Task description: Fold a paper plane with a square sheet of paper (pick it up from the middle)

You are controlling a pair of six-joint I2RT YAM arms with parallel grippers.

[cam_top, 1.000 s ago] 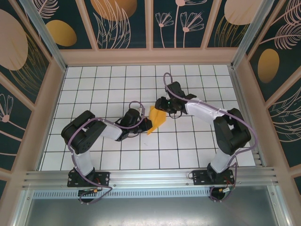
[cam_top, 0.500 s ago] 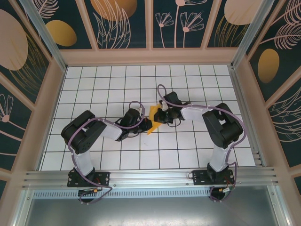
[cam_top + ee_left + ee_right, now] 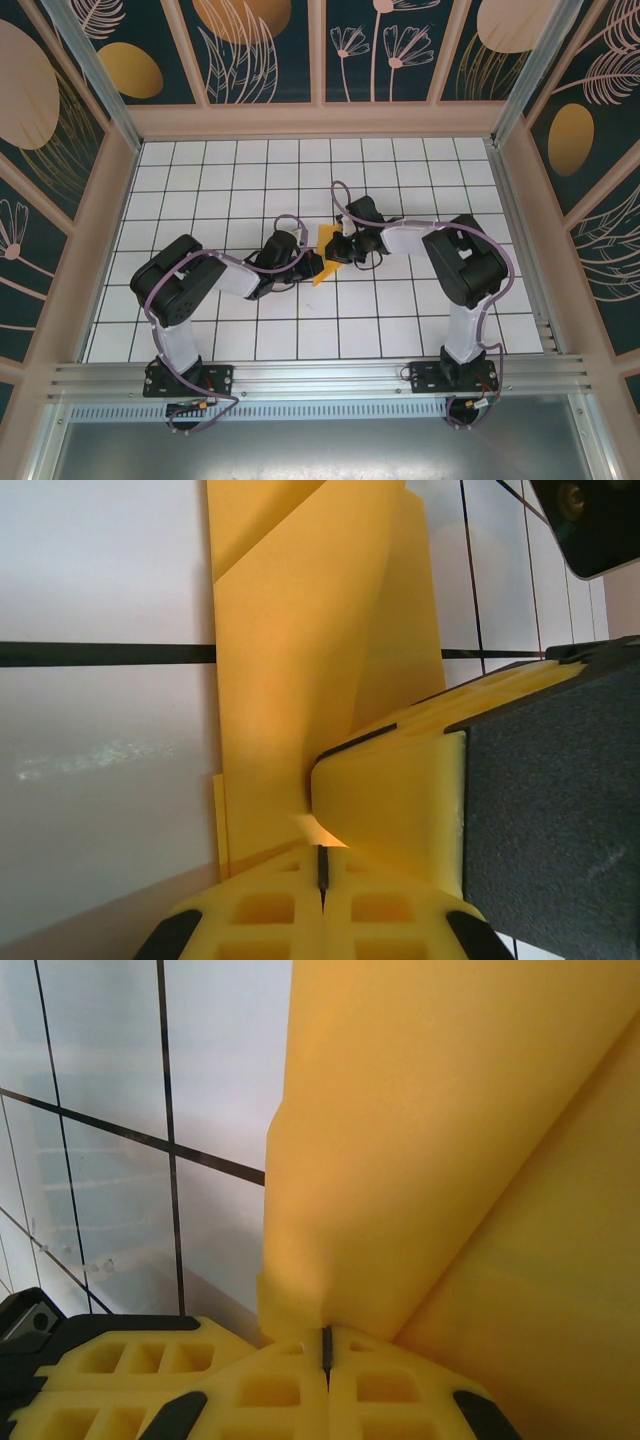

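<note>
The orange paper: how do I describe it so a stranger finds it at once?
Look at the white gridded table, near its middle. There the left pincer and the right pincer both grip the paper. It is the only sheet, orange-yellow and partly folded.

- table (image 3: 200, 200): walls (image 3: 320, 118) on left, far and right sides; arm bases at near edge.
- sheet of paper (image 3: 328, 250): near table centre, folded layers overlapping, between both grippers.
- left gripper (image 3: 312, 264): at sheet's near-left edge, jaws pinched together on that edge.
- right gripper (image 3: 344, 246): at sheet's far-right edge, jaws pinched together on it, opposite left gripper across sheet.
- left arm (image 3: 185, 285): reaches in from near-left.
- right arm (image 3: 465, 265): reaches in from near-right, elbow right of sheet.
- sheet's contact with table: cannot tell.
</note>
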